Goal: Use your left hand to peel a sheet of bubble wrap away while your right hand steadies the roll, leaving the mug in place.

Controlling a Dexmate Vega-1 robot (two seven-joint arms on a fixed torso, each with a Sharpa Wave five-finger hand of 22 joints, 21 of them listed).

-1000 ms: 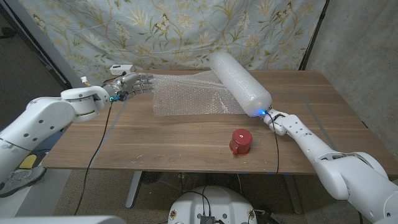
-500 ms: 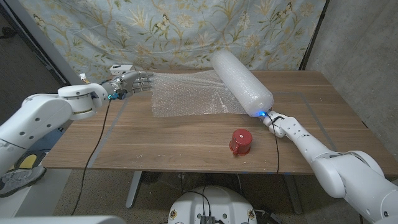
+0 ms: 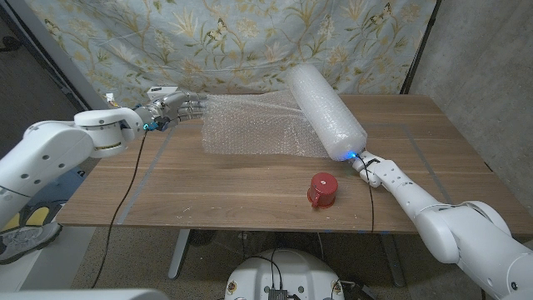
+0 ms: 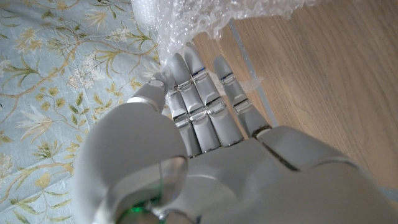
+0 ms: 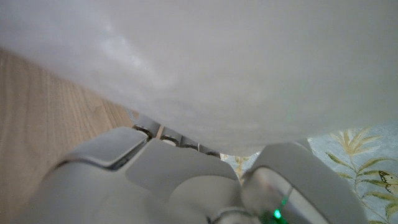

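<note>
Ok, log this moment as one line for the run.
left hand: grips sheet edge | sheet: pulled out over table | right hand: holds roll end | mug: on table, untouched

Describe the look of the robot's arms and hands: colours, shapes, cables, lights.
Both arms are glossy white, with rounded, bulbous shells. The left hand has silver-grey segmented metal fingers. A black cable hangs from each wrist. A blue light glows by the right hand; the wrist views show green lights.

light: even, soft, bright | shadows: faint under mug (image 3: 321,190) | head view: sharp | right wrist view: roll (image 5: 236,68) blurred, washed-out white | left wrist view: mostly sharp
</note>
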